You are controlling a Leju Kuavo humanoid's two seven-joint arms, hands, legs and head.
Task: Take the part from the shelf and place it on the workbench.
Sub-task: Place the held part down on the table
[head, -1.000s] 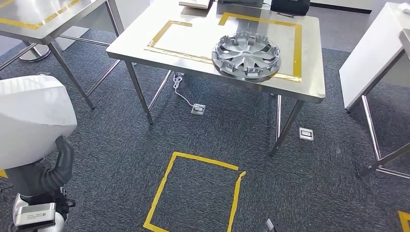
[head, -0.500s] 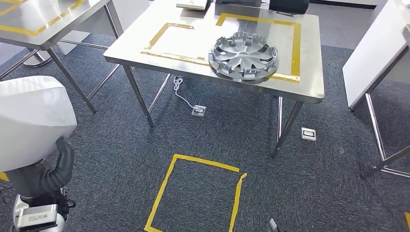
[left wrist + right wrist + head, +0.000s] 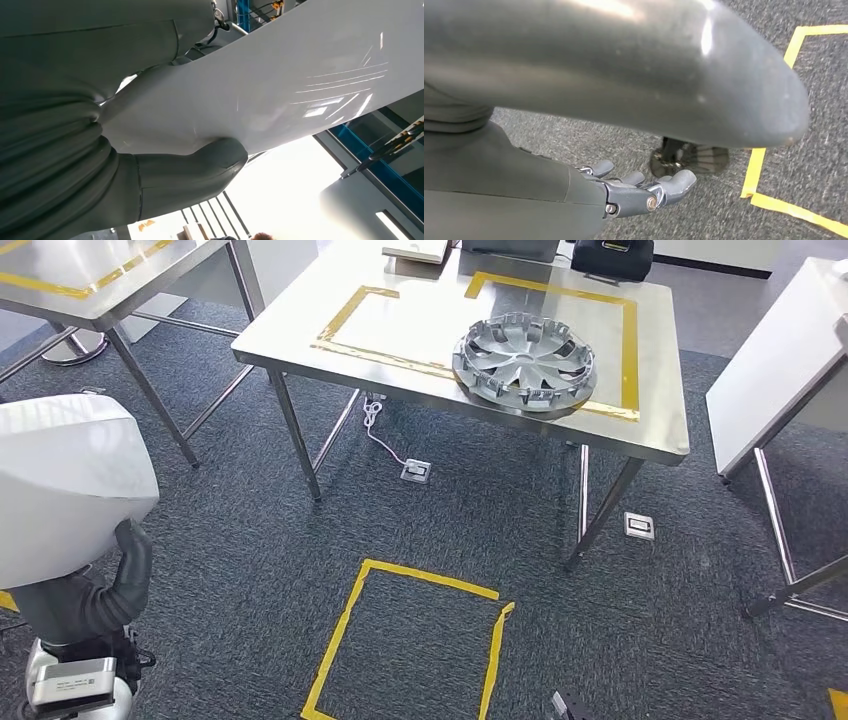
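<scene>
Across the carpet ahead stands the steel table (image 3: 655, 435), and on it a silver wheel cover lies flat on the yellow tape outline's near edge. Compared with half a second ago the whole scene has slid right and slightly down, so the camera turned; the part, a large white panel, is still in the left hand, so placement is not yet done. On the floor nearer lies a yellow tape square (image 3: 345, 615). Well apart from the part, the right hand (image 3: 636, 190) hangs over the carpet, fingers loosely spread, holding nothing. The left hand (image 3: 100, 165) holds the part.
</scene>
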